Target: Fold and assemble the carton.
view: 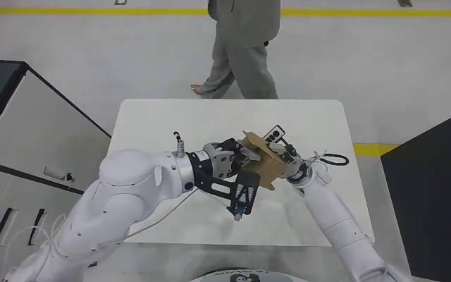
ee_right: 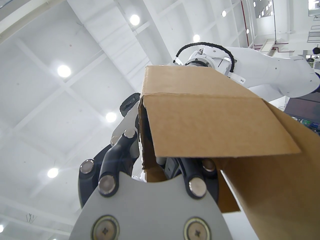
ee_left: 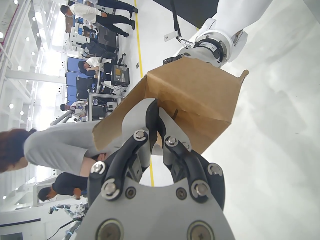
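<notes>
The brown carton (view: 262,163) hangs above the white worktop (view: 162,127), opened into a sleeve with its end flaps unfolded, so closing likely remains; the left pincer (ee_left: 157,118) is shut on nothing, while the right pincer grips a panel.

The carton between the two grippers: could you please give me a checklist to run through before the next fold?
1. Left gripper shut on a panel edge of the carton: not ok; no cardboard is between its fingers.
2. Right gripper has a firm hold on the carton: ok; a panel is between its fingers.
3. Carton closed up: not ok; a flap stands open.
4. Grippers apart from each other: ok; the carton sits between them.
5. Carton lifted off the table: ok; it is held up in the air.
</notes>
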Controlling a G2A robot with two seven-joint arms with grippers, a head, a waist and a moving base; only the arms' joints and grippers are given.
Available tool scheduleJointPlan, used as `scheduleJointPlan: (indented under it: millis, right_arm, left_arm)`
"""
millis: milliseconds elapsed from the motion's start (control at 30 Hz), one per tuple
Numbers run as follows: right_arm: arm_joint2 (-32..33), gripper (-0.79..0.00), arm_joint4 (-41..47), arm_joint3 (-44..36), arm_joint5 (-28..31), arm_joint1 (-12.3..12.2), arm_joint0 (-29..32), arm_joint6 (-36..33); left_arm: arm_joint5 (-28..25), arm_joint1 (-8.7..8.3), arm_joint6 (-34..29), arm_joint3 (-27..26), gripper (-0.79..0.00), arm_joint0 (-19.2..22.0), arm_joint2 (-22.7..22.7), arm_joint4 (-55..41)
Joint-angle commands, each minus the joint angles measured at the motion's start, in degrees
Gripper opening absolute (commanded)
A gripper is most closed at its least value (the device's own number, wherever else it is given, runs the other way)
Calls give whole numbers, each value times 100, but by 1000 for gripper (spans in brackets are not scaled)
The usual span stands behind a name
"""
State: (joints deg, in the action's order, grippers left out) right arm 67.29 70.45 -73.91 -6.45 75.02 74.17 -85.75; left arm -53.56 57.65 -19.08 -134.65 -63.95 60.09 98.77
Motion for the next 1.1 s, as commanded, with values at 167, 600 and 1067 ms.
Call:
scheduleJointPlan:
  millis: [167, 600, 1067]
  right_arm:
    - [-14, -785, -11, -32, -3, 0, 7, -7]
    - [16, -785, 6, -55, 34, -6, 18, 13]
    - [-5, -785, -32, -121, -17, -13, 29, -23]
  left_arm:
    - [-64, 3, 45, 0, -785, 17, -88, 53]
    - [22, 9, -1, 0, -785, 12, -54, 35]
    - [-45, 12, 7, 0, -785, 8, -123, 47]
